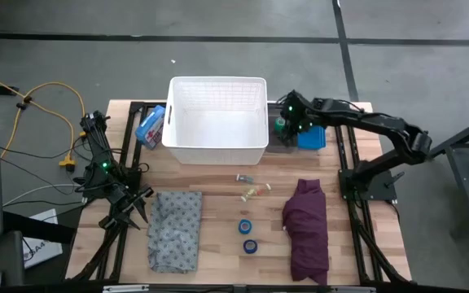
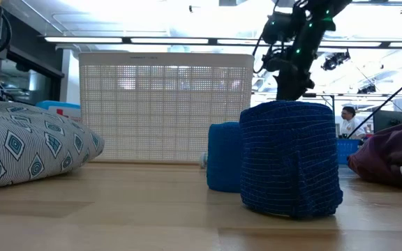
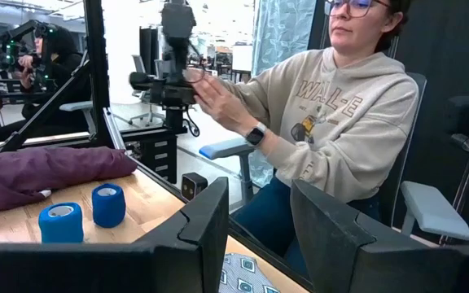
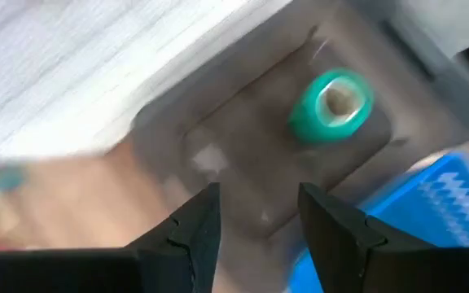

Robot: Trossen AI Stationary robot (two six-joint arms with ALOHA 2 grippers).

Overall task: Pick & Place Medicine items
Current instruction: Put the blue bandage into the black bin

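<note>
Right gripper (image 4: pixel 255 232) hangs open and empty over the green tape roll (image 4: pixel 330 104), which sits in what looks like a grey tray (image 4: pixel 243 175) beside the white basket (image 1: pixel 216 146). Left gripper (image 3: pixel 259 236), jaws parted, holds nothing.

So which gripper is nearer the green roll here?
The right. The right gripper hovers right over the green roll, jaws open and empty. The left gripper waits across the table by the grey patterned cloth.
</note>
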